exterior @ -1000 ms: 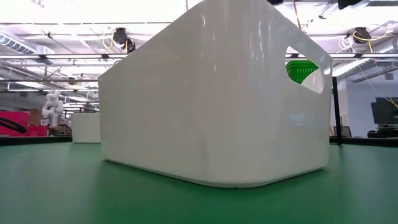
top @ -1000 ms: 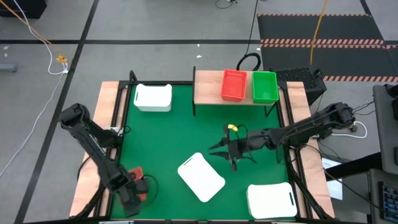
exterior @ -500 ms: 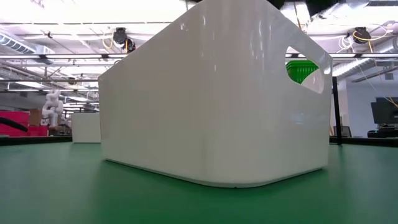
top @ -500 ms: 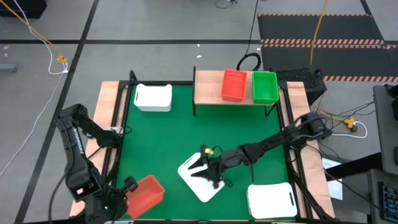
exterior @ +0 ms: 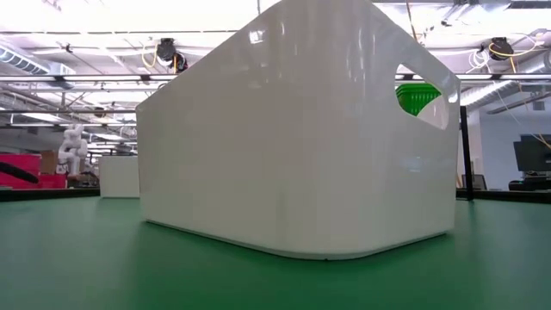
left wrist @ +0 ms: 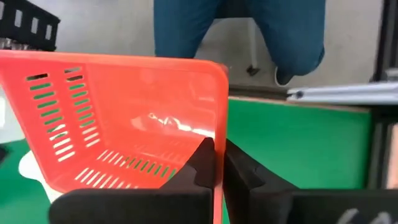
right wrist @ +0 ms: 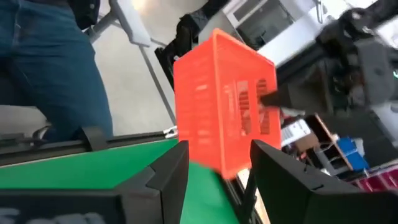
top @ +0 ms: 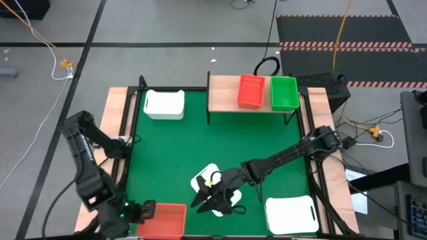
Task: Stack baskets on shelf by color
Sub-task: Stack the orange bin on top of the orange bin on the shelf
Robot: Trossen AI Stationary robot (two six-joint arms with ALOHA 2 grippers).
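- Seen from above, the left gripper point(top: 143, 212) sits at the near-left corner of the green table point(top: 173, 150), its jaws clamped on the wall of an orange-red basket point(top: 167, 221). The left wrist view shows the 2 fingers point(left wrist: 214, 165) pinching that wall.
- What changed: 1 second ago this basket was a small shape low beside the gripper; half a second ago it was tilted up; now it is held up at the table's near-left corner — lifted, not yet near the shelf point(top: 223, 93).
- The right gripper point(top: 212, 195) has swept from the table's centre down and over the tilted white basket point(top: 212, 179) near the front. Its jaws stand apart — the right wrist view shows a clear gap between the fingers point(right wrist: 168, 171), with nothing held.
- On the shelf, at the far side, 1 orange-red basket point(top: 251, 90) and 1 green basket point(top: 284, 92) stand side by side; the shelf's left third is bare.
- 2 more white baskets lie on the table: 1 at the far left point(top: 164, 104), 1 at the near right point(top: 291, 215).
- Judgement: the held basket likely belongs on the orange-red one already shelved, while the right arm looks set to take the held basket. The task is early.
- A person's legs point(left wrist: 239, 28) show beyond the table's edge.
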